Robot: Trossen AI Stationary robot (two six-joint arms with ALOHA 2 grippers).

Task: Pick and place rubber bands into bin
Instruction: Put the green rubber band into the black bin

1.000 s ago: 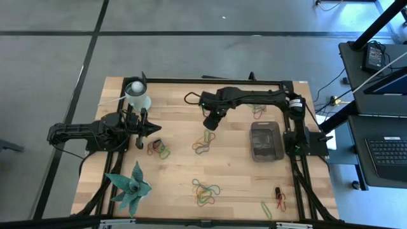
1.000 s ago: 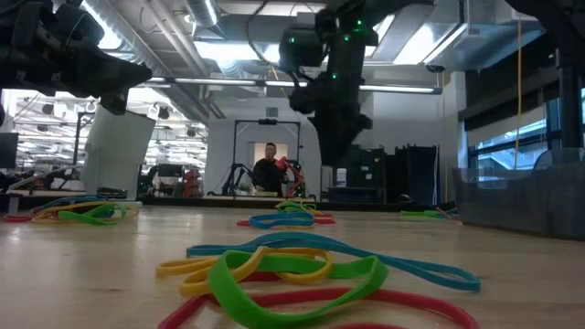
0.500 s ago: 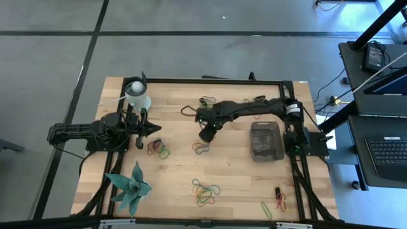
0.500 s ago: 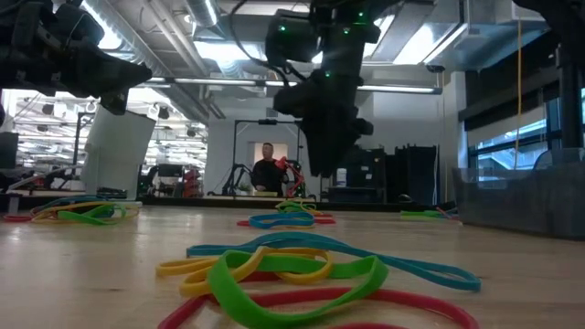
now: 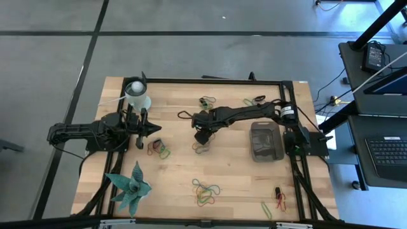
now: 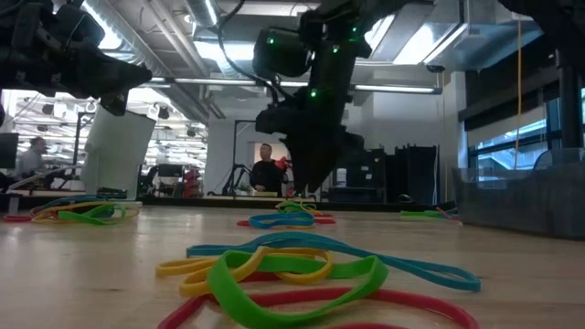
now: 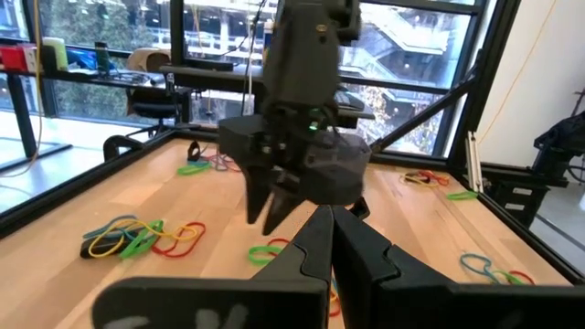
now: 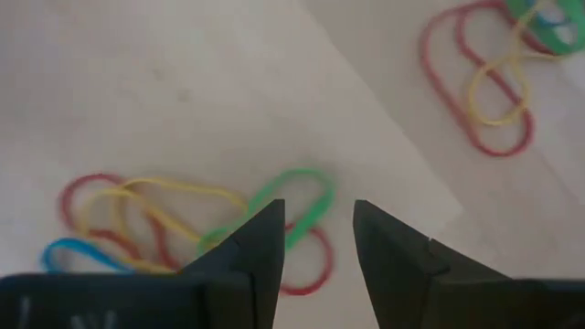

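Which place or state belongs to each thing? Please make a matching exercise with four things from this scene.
Things:
1. bin
2. white cup
3. left gripper
4. right gripper

Places or states:
A. jaws open, above a small pile of bands in the middle of the table
B. on the table's right part, beside the right arm's base
C. jaws shut, waiting on the table's left part
D. near the table's far left corner

Pairs: 1-B, 2-D, 3-C, 4-A
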